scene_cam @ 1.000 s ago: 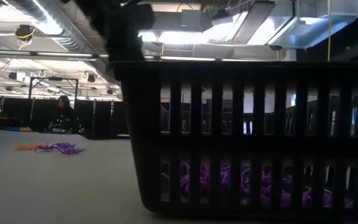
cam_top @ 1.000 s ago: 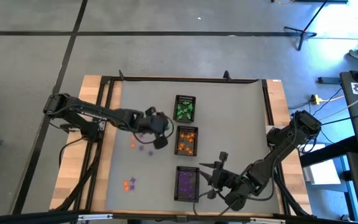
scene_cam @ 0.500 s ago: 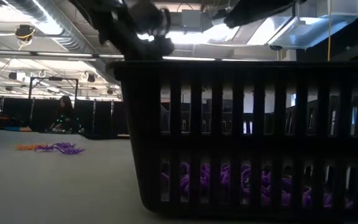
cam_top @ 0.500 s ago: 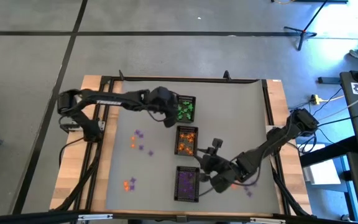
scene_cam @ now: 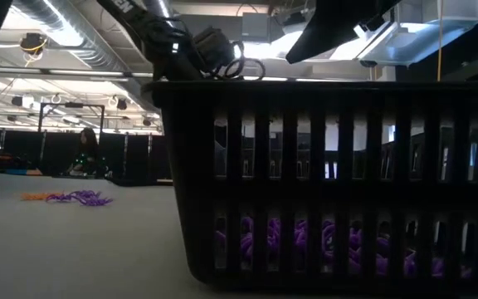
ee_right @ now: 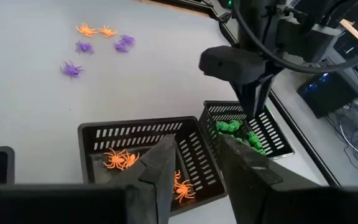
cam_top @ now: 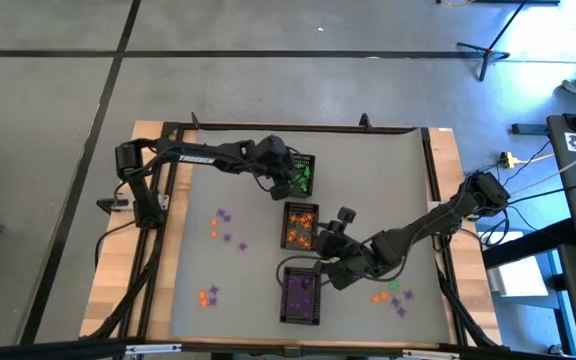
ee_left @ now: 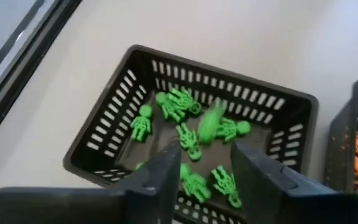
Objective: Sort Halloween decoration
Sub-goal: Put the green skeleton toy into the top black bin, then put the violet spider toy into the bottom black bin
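Three black trays sit in a row down the middle of the desk: a green tray [cam_top: 299,175] toward 12 o'clock, an orange tray [cam_top: 301,226] in the middle, and a purple tray [cam_top: 301,296] toward 6 o'clock.

The left end effector [ee_left: 205,163] hangs right over the green tray. Its fingers are apart, with nothing between them, and a blurry green toy [ee_left: 209,126] seems to be dropping in among the others. So I think this step is the drop — a green piece going home.

The right end effector [cam_top: 320,262] hovers at the right edge of the orange tray. Its fingers are part way open and hold nothing.

Lots of toys are not sorted yet. Loose purple and orange ones [cam_top: 225,228] lie at about 9 o'clock, four more [cam_top: 208,295] at about 7 o'clock, and a mixed few [cam_top: 392,296] at about 5 o'clock.

Next, I think each arm should go to a loose toy near it — come down slowly, pinch just one, and carry it to the tray of the same color. They are tiny, so aim matters.

The desk is flat and gray with a black frame and wood edges. Around it is a gray floor with dark lines, and some cables at 3 o'clock.
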`<state>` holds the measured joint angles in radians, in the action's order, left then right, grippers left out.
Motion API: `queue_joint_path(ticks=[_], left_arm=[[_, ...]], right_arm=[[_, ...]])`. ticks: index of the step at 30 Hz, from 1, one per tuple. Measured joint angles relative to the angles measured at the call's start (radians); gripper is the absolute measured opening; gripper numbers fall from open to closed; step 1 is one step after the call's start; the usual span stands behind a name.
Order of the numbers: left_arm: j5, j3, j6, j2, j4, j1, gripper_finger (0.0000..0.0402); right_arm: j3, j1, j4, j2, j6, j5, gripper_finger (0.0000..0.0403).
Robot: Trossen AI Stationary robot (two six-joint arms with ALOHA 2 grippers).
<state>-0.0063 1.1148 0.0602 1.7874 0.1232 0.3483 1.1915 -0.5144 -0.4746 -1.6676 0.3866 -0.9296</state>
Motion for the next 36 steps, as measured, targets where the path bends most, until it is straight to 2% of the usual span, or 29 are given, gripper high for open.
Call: queue_joint_path(ticks=[4,9,11,13,20,25,29,36], left_arm=[[-0.019,0.025,0.028,-0.041,0.121,-0.004,0.0148],[-0.072,0.072,0.043,-0.156,0.483,-0.004,0.0149],[-0.078,0.056,0.031,-0.219,0.605,-0.010,0.0146],[-0.085,0.008,0.008,-0.290,0.652,-0.020,0.0146],[-0.085,-0.275,-0.130,-0.508,0.626,-0.069,0.0145],[-0.085,-0.470,-0.210,-0.567,0.561,-0.114,0.0145],[-0.085,-0.548,-0.263,-0.563,0.513,-0.138,0.0145],[-0.088,-0.586,-0.384,-0.564,0.481,-0.152,0.0145]], right_arm=[[0.000,-0.002,0.001,0.000,0.001,0.001,0.0124],[0.000,-0.003,0.005,0.000,0.011,0.033,0.0124],[0.000,-0.003,0.006,0.000,0.013,0.044,0.0124],[0.000,-0.003,0.006,0.000,0.013,0.050,0.0124],[0.000,-0.003,0.012,0.000,0.013,0.071,0.0124],[0.000,-0.002,0.039,0.000,0.012,0.070,0.0124],[0.000,-0.001,0.082,0.000,-0.015,0.068,0.0124],[0.000,0.017,0.104,0.000,-0.044,0.070,0.0124]])
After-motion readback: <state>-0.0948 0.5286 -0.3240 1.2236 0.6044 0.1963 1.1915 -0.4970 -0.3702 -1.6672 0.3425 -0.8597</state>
